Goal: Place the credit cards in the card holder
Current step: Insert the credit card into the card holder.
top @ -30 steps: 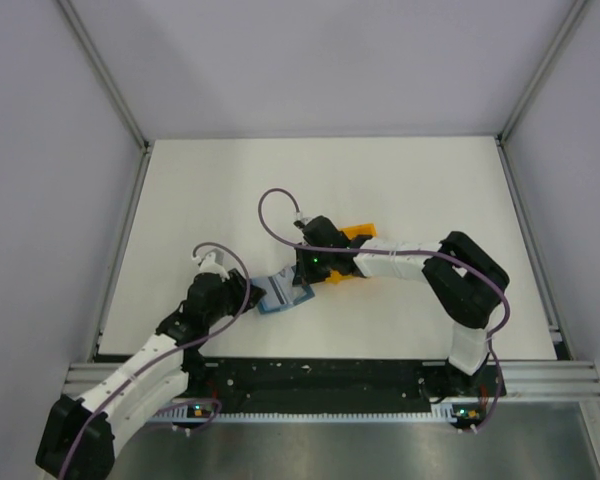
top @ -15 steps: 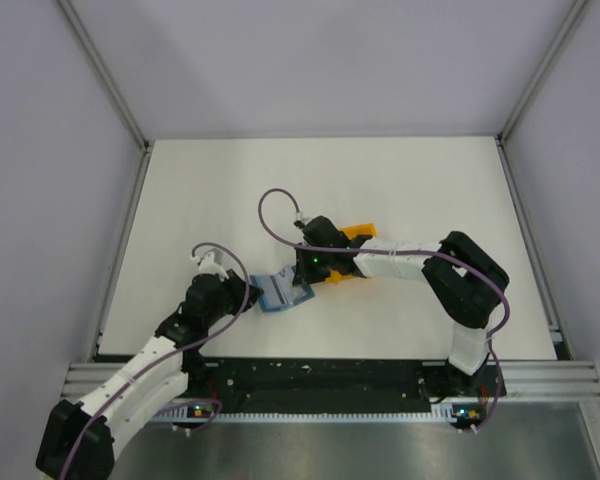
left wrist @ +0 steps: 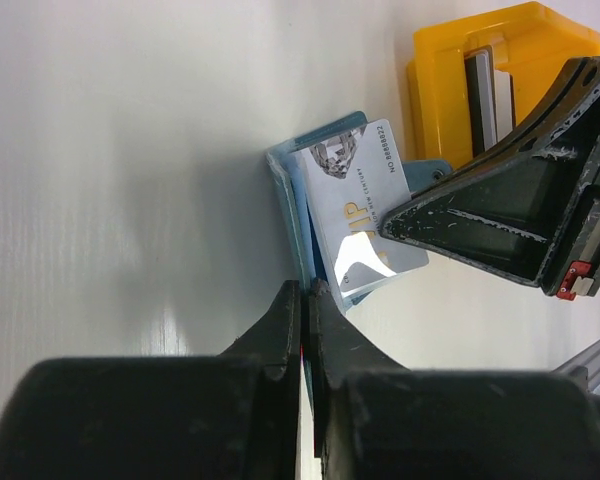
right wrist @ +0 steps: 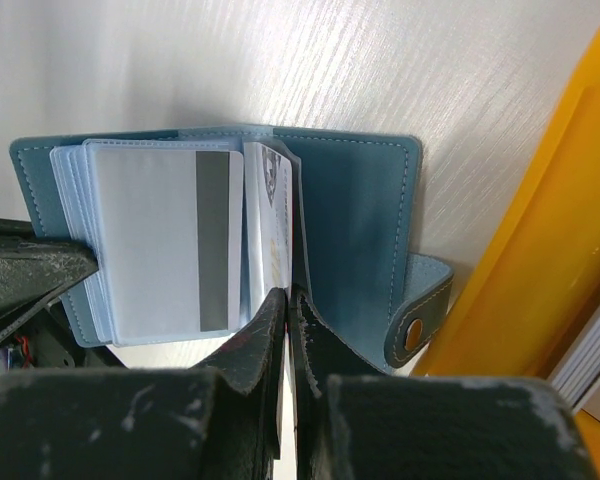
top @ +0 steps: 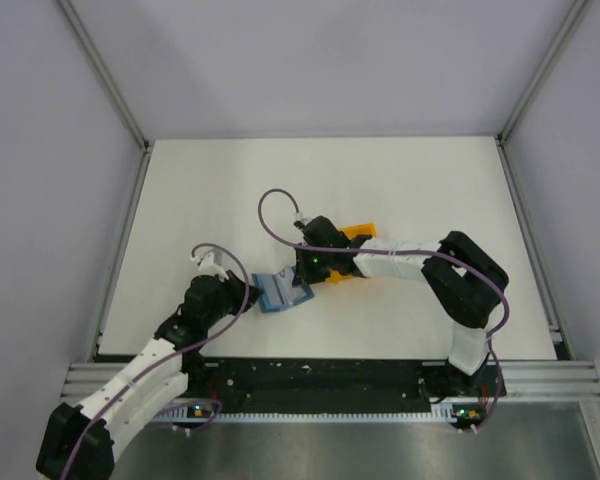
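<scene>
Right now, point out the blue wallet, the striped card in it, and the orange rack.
blue wallet (right wrist: 350,230), right wrist view, on its bare inner cover.
striped card (right wrist: 150,250), right wrist view, on its pale face left of the stripe.
orange rack (left wrist: 442,90), left wrist view, on its left wall.

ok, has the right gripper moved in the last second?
No. In the top view the right gripper stays at the card holder, same spot beside the orange rack.

In the left wrist view, the right gripper (left wrist: 398,222) covers the card's (left wrist: 352,195) lower right corner and part of the rack (left wrist: 448,85). In the right wrist view the rack runs off the right edge. From above, the wallet's (top: 283,293) contents are too small to tell.
</scene>
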Action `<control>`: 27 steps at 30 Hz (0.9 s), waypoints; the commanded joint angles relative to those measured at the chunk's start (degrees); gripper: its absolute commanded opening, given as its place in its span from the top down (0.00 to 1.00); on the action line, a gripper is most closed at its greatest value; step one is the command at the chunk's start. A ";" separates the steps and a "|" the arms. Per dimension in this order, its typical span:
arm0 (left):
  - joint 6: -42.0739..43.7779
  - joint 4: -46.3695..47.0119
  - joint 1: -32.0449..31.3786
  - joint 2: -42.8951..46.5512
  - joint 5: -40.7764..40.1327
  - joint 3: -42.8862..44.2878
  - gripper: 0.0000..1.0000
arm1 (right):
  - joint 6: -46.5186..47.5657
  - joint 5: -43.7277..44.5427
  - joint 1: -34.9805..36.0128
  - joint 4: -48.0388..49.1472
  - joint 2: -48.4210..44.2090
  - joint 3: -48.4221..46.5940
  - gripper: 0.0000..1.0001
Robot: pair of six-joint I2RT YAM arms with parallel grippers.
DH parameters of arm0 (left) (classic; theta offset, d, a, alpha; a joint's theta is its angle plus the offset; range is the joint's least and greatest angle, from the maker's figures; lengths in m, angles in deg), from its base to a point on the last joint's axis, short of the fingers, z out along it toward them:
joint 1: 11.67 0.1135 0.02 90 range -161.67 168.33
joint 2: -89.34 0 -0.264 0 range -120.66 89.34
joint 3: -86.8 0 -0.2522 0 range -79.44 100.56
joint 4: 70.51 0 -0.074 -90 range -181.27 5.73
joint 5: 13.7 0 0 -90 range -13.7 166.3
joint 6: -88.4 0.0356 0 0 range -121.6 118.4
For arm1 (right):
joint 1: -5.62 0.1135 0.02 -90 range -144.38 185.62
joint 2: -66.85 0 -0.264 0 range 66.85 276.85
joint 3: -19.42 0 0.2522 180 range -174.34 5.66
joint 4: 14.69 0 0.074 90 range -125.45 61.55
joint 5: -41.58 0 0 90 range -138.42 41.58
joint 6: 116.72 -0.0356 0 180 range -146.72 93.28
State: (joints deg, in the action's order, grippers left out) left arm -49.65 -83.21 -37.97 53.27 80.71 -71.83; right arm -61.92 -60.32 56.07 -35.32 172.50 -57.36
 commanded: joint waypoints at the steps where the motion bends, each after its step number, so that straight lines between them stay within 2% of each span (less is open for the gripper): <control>1: 0.33 2.89 -0.06 0.22 0.96 -0.85 1.00 | 0.66 0.83 -0.10 -2.62 1.93 0.01 1.00; 13: 2.26 0.96 -0.15 -9.27 -0.27 4.59 1.00 | 1.19 0.04 -0.09 -2.62 1.23 -0.78 1.00; 15: 2.61 0.09 -0.06 -10.50 0.25 5.74 0.90 | 1.27 0.12 -0.01 -2.79 1.32 -0.87 1.00; 19: 2.18 1.66 -0.06 -11.91 1.57 6.27 0.78 | 1.27 0.21 -0.01 -2.71 1.32 -0.61 1.00; 23: 2.35 2.02 -0.06 -13.58 2.10 6.88 0.72 | 1.36 0.47 0.17 -2.88 1.23 -0.61 1.00; 27: 2.70 2.89 -0.15 -15.42 3.68 7.32 0.72 | 1.36 0.48 0.17 -2.88 1.23 -0.61 1.00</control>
State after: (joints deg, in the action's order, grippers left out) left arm -47.88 -82.54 -37.95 39.15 82.04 -66.91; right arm -61.79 -60.32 55.81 -35.35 172.50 -57.41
